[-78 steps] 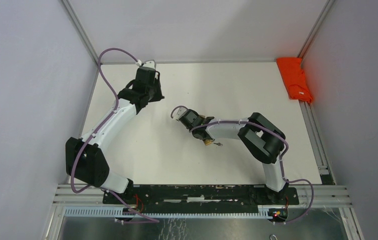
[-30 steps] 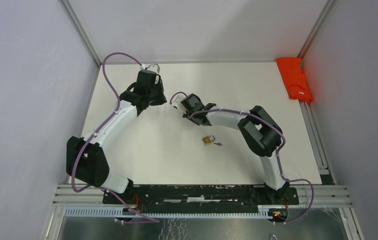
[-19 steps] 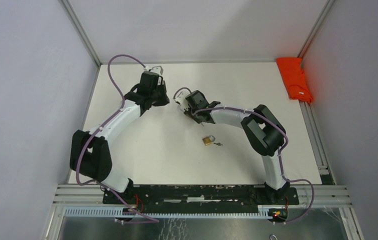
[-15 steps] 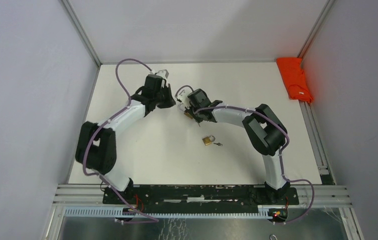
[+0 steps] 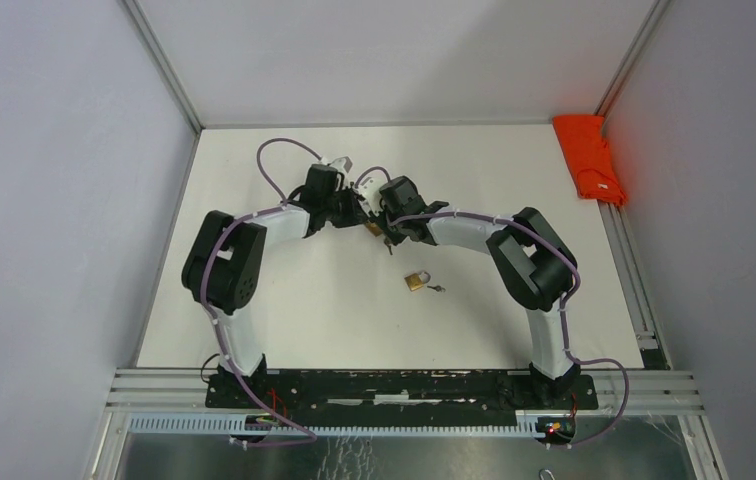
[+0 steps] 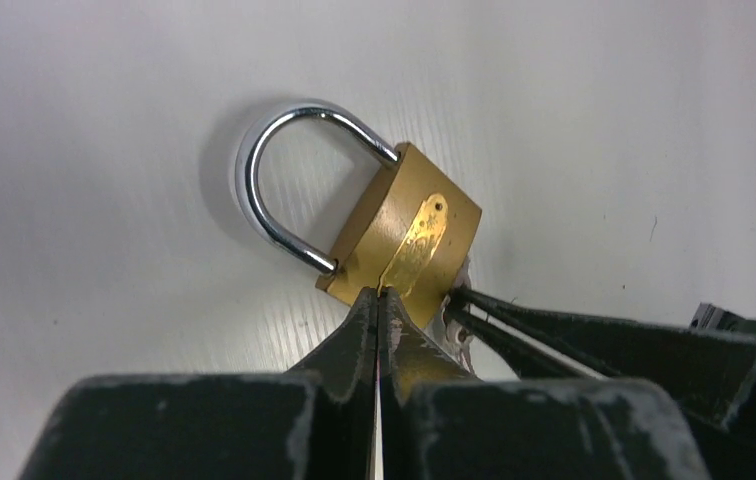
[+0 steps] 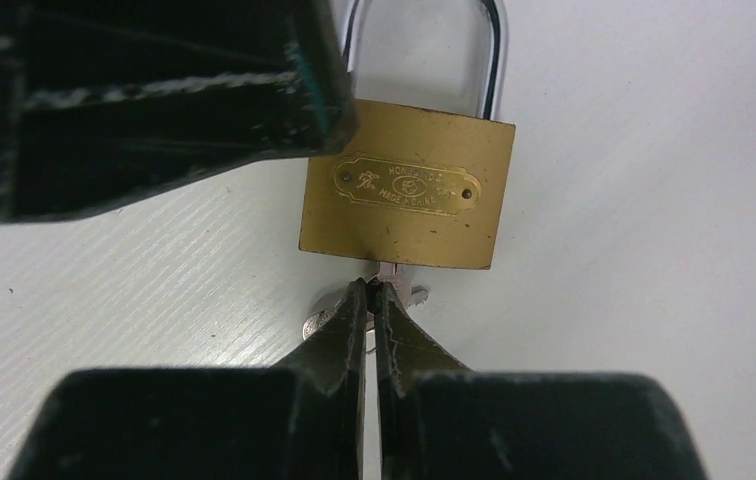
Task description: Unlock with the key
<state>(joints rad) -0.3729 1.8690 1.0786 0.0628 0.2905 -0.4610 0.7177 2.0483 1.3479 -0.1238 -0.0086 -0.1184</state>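
A brass padlock [image 7: 409, 190] lies flat on the white table, its steel shackle [image 6: 274, 180] seated in the body. A small silver key [image 7: 395, 284] sticks out of its bottom edge. My right gripper [image 7: 371, 290] is shut on the key. My left gripper [image 6: 378, 297] is shut, its tips hovering over the padlock's [image 6: 404, 240] brass face. In the top view both grippers meet over this padlock [image 5: 375, 229], the left gripper [image 5: 362, 215] from the left, the right gripper [image 5: 382, 236] from the right. The right fingers [image 6: 574, 330] show in the left wrist view.
A second brass padlock [image 5: 415, 281] with its own key [image 5: 437, 289] lies nearer the arm bases. An orange cloth [image 5: 588, 158] sits at the far right edge. Grey walls enclose the table on three sides.
The left arm has swung right and folded in, bringing its shut gripper over the padlock. The right gripper has moved toward the back, turned and closed on the key.
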